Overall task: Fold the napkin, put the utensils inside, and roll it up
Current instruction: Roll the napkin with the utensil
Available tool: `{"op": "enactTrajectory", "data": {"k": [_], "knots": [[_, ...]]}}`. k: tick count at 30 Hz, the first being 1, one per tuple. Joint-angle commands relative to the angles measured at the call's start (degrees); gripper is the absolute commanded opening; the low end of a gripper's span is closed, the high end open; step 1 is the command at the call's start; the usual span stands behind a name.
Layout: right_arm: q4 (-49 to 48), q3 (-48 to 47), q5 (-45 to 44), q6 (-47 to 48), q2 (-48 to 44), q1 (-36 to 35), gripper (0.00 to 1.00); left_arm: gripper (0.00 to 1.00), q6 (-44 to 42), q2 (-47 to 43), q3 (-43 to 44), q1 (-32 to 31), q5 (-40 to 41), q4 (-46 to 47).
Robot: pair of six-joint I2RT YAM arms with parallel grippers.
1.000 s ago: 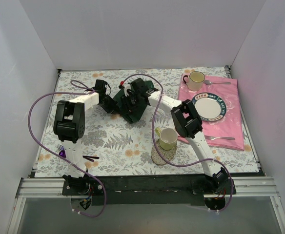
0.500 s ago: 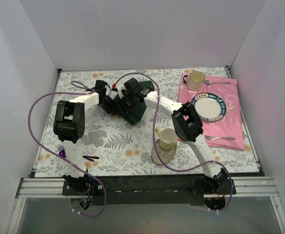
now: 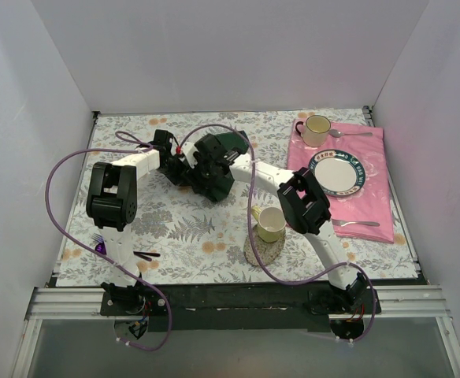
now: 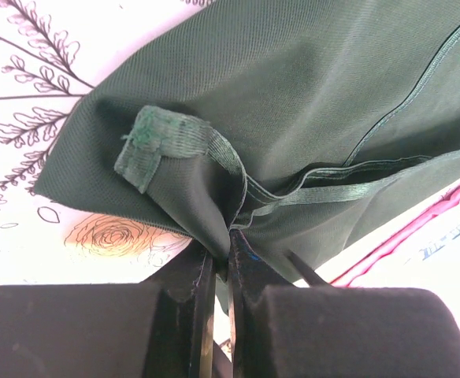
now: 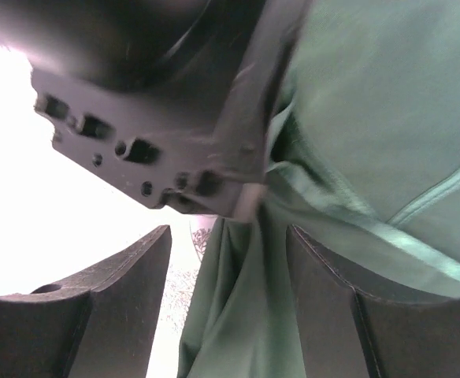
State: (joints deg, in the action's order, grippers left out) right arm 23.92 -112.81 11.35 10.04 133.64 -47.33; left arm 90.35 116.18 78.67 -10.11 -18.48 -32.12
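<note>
Your left gripper (image 3: 181,161) is at the far middle of the floral tablecloth (image 3: 183,228). Its wrist view shows the jaws pressed together on a gathered fold of the dark green soft cloth napkin (image 4: 309,102), with a frayed hem corner (image 4: 147,146) curled up just above the pinch. The napkin (image 3: 234,142) is bunched in folds between your two grippers, partly off the table. Just right of that, your right gripper (image 3: 206,165) meets the same cloth. In its wrist view the jaws stand apart, and the napkin (image 5: 372,102) hangs between them unclamped. Nearer you sits a pale yellow-green cup (image 3: 271,223) on a round woven coaster (image 3: 263,250). Farthest right, a larger pink cloth (image 3: 364,201) carries a blue-rimmed white plate (image 3: 336,172).
</note>
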Motion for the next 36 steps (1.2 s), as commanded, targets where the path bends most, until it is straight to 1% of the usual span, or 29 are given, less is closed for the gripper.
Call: {"op": "enactTrajectory", "data": {"k": [1, 5, 7, 10, 11, 14, 16, 17, 21, 22, 23, 24, 26, 27, 28, 30, 31, 32, 35, 36], "knots": [[-4.2, 4.3, -6.2, 3.3, -3.7, -2.2, 0.68, 0.00, -0.3, -1.0, 1.0, -0.2, -2.0, -2.1], [-7.2, 7.3, -9.2, 4.1, -4.1, -3.0, 0.65, 0.00, -0.4, -1.1, 1.0, 0.0, -2.4, -2.4], [-7.9, 7.8, -12.5, 4.5, -3.8, -3.6, 0.62, 0.00, -0.6, -1.1, 1.4, 0.0, -2.4, -2.9], [-9.2, 9.7, -13.5, 5.2, -3.7, -4.1, 0.58, 0.00, -1.0, -1.3, 1.7, 0.3, -2.8, -3.1], [-9.6, 10.2, -13.9, 4.6, -3.7, -4.1, 0.54, 0.00, -1.1, -1.2, 1.8, 0.3, -2.9, -3.2], [-11.2, 11.5, -15.2, 3.8, -3.5, -4.1, 0.49, 0.00, -1.7, -1.3, 2.4, 0.3, -2.9, -3.9], [-11.5, 12.3, -16.0, 2.7, -3.2, -3.9, 0.42, 0.00, -2.3, -1.3, 2.6, 0.4, -2.9, -4.2], [-11.4, 12.3, -15.8, 2.5, -3.0, -3.7, 0.35, 0.00, -2.5, -1.3, 2.6, 0.3, -2.9, -4.3], [-11.4, 11.6, -12.4, -0.2, -1.9, -2.5, 0.23, 0.00, -3.4, -1.0, 3.2, 0.3, -3.2, -4.9], [-11.2, 11.1, -9.9, -0.8, -1.5, -2.2, 0.20, 0.00, -3.9, -1.0, 3.4, 0.4, -3.1, -5.1], [-10.9, 11.0, -8.4, -1.2, -1.4, -1.3, 0.13, 0.00, -4.5, -0.8, 4.2, 0.3, -2.9, -5.2], [-10.7, 10.9, -6.5, -1.9, -1.1, -0.7, 0.09, 0.00, -5.1, -1.0, 4.6, 0.3, -2.4, -5.5], [-10.8, 10.8, 0.3, -4.3, -0.8, 1.5, 0.01, 0.00, -6.4, -1.7, 4.9, 0.4, -0.6, -5.2], [-11.0, 10.6, 3.2, -5.6, -0.5, 2.4, 0.01, 0.00, -7.0, -2.5, 5.0, 0.3, -0.3, -4.5], [-10.8, 10.2, 9.1, -7.6, 0.3, 3.3, 0.01, 0.04, -7.5, -3.1, 5.2, 0.3, 0.0, -4.2], [-11.4, 9.5, 14.6, -9.6, 1.2, 5.6, 0.01, 0.16, -8.5, -4.7, 4.6, 0.3, 0.5, -2.3], [-12.4, 9.3, 20.0, -11.0, 2.2, 6.5, 0.01, 0.31, -8.7, -5.3, 4.5, 0.4, 0.7, -1.6], [-12.8, 9.1, 21.8, -13.6, 2.8, 7.9, 0.01, 0.37, -9.0, -5.8, 4.3, 0.3, 1.0, -1.0], [-12.7, 7.7, 28.1, -16.9, 5.4, 9.9, 0.01, 0.52, -9.6, -8.7, 3.5, 0.2, 1.8, 0.5], [-12.5, 6.5, 29.3, -17.6, 6.2, 10.2, 0.01, 0.54, -9.6, -9.9, 1.7, 0.2, 2.1, 2.5]]}}
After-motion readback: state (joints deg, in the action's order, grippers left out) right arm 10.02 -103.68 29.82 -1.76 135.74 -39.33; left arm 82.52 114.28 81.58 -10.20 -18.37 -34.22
